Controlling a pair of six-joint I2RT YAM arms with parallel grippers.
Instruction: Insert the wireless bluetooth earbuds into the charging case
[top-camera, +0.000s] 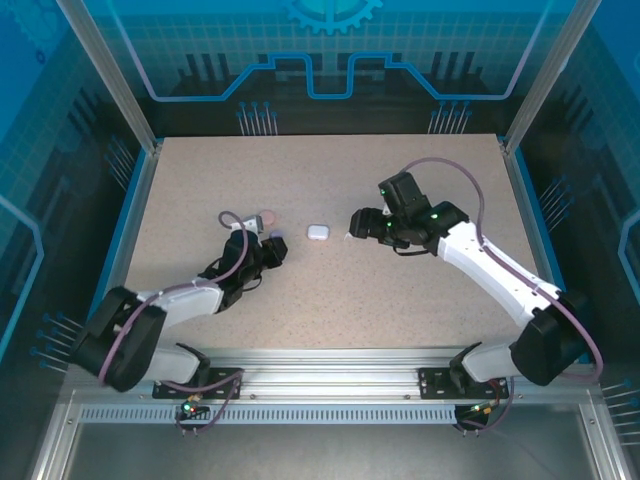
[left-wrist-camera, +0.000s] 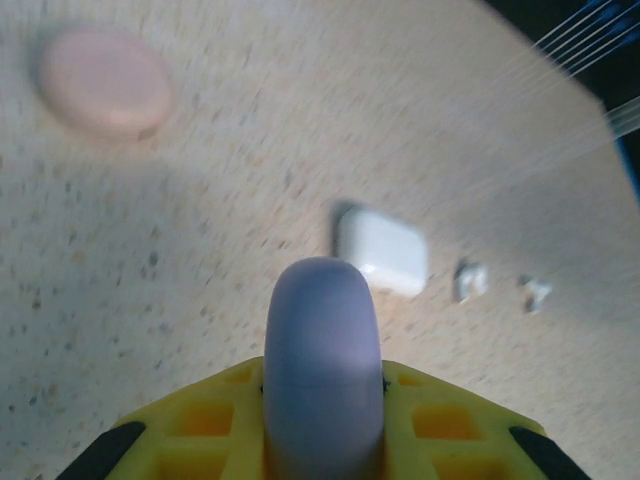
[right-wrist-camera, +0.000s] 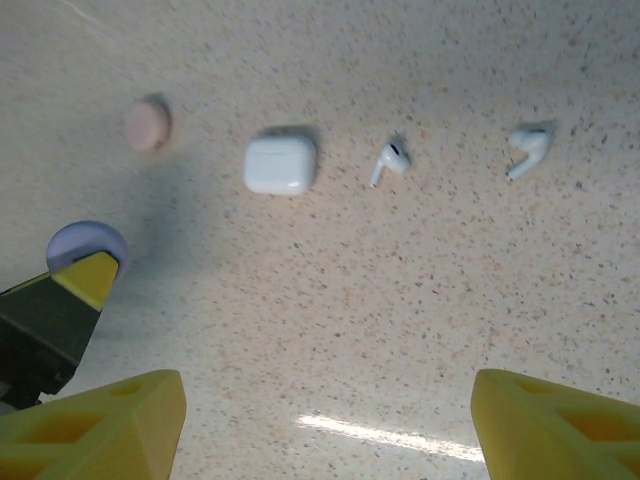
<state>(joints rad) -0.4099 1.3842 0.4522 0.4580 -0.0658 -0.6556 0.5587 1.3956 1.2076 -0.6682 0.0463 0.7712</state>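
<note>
Two white buds lie loose on the speckled desk (top-camera: 350, 310), both out of any case. In the right wrist view the white earbud (right-wrist-camera: 390, 160) rests on its side just right of the white charging case (right-wrist-camera: 281, 164), not touching it; the second earbud (right-wrist-camera: 528, 147) lies further right, well apart from the first. The case looks shut; in the top view it sits near the middle of the desk, between the ends of the two arms.

The left fingers (left-wrist-camera: 200, 420) are pressed in on a purple charging case (left-wrist-camera: 322, 370), pinching it upright between their yellow pads. From the left wrist camera the white case and both buds lie just beyond it, and from the right wrist camera it shows at the left edge. A pink charging case (top-camera: 266, 217) lies closed and flat on the desk, near the left arm's tip on its far side, apart from everything else.

The right fingers (right-wrist-camera: 110, 415) are spread wide with bare desk between them, gripping nothing; in the top view they stand just right of the white case.
</note>
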